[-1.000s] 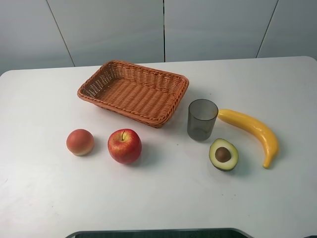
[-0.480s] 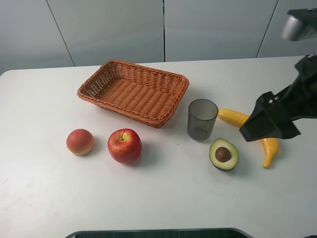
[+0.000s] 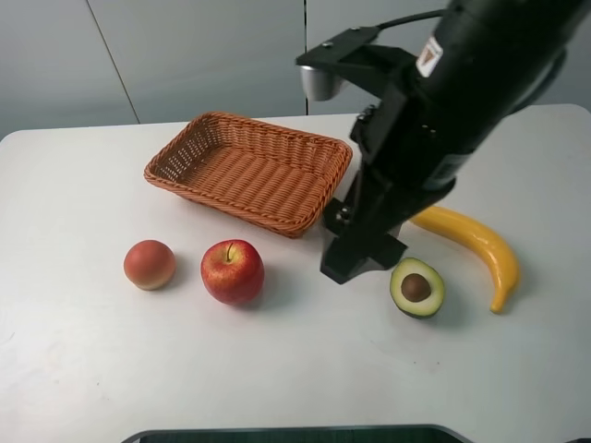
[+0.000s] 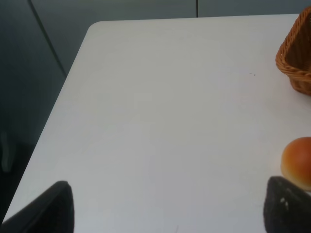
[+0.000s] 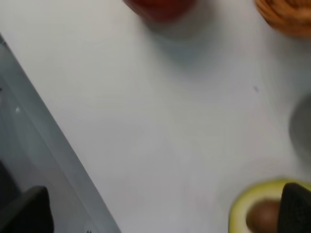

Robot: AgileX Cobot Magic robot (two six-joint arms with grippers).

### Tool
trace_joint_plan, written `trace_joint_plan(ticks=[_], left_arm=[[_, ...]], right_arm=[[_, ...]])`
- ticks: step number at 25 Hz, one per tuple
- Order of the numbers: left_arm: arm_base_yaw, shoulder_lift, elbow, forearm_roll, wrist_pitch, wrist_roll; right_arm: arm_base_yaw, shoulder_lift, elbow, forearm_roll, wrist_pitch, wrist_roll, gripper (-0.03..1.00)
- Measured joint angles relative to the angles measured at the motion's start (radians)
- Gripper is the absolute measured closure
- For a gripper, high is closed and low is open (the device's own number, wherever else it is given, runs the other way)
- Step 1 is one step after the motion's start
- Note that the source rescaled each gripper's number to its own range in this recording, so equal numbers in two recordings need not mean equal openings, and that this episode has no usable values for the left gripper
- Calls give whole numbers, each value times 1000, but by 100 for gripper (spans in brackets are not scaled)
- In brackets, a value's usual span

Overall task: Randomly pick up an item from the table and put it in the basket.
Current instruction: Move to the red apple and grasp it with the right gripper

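The red apple [image 3: 232, 271] stands on the white table [image 3: 83, 360], front left of the wicker basket [image 3: 249, 171], which holds nothing. My right arm [image 3: 434, 120] reaches over the table's middle; its black end hangs above the spot between the apple and the avocado. In the right wrist view my right gripper [image 5: 163, 211] is open and empty, and the apple [image 5: 160, 7] is a red blur far ahead of it. My left gripper [image 4: 170, 208] is open and empty over the table's left part and does not show in the exterior view.
A peach-like fruit [image 3: 150, 264] sits left of the apple and shows beside one left finger [image 4: 297, 162]. A halved avocado [image 3: 416, 287] and a yellow banana [image 3: 471, 240] lie at the right. The grey cup is hidden behind my right arm.
My right arm has swung in from the right edge to over the table's middle and now covers the cup. The objects have not moved.
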Motion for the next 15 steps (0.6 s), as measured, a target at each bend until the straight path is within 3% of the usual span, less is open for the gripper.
trace_joint_plan(ticks=[9, 15], left_arm=[[0, 0, 0, 0, 0, 0], [0, 0, 0, 0, 0, 0]], right_arm=[[134, 292, -256, -36, 16, -32, -3], [203, 361, -317, -52, -18, -99, -3]])
